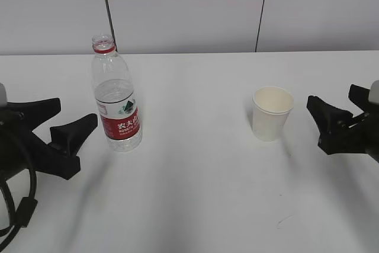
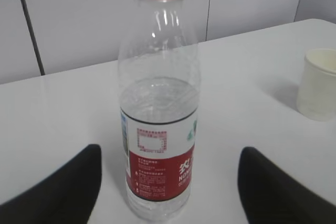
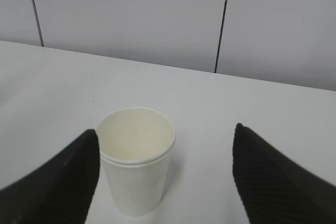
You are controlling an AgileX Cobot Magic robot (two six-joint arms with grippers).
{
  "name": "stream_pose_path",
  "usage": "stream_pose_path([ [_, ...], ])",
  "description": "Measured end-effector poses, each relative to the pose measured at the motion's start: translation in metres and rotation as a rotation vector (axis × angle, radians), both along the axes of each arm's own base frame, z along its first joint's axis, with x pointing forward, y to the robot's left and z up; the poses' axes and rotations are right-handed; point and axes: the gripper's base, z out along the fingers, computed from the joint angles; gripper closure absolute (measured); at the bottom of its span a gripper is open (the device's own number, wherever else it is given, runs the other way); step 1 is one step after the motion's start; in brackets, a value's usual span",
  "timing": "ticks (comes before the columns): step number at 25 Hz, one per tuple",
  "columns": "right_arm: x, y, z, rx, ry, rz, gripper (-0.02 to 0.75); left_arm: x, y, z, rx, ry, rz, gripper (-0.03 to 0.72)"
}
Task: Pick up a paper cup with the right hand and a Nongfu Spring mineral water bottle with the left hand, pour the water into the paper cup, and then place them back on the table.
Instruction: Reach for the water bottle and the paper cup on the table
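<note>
The Nongfu Spring bottle (image 1: 116, 98) stands upright and uncapped on the white table (image 1: 195, 194), left of centre, with water up to its upper half. My left gripper (image 1: 66, 127) is open just left of it, not touching; in the left wrist view the bottle (image 2: 159, 114) stands ahead of the spread fingers (image 2: 63, 192). The paper cup (image 1: 272, 112) stands upright and empty at right of centre. My right gripper (image 1: 324, 111) is open just right of it. In the right wrist view the cup (image 3: 136, 158) stands close to the left finger (image 3: 63, 187).
A grey panelled wall (image 1: 189, 10) runs along the table's far edge. A small dark scuff (image 1: 284, 220) marks the tabletop near the front right. The cup also shows at the right edge of the left wrist view (image 2: 318, 83).
</note>
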Motion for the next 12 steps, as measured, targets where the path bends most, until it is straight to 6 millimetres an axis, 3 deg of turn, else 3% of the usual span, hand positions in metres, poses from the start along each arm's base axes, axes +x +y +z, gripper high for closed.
stream_pose_path([
  [6,0.003,0.002,-0.015,-0.009,0.031,0.023,0.156,0.014,-0.006,-0.020,0.004,0.043,-0.003,0.088],
  [12,-0.001,0.005,-0.027,-0.023,0.080,0.053,0.156,0.043,-0.018,-0.035,0.008,0.055,-0.006,0.071],
])
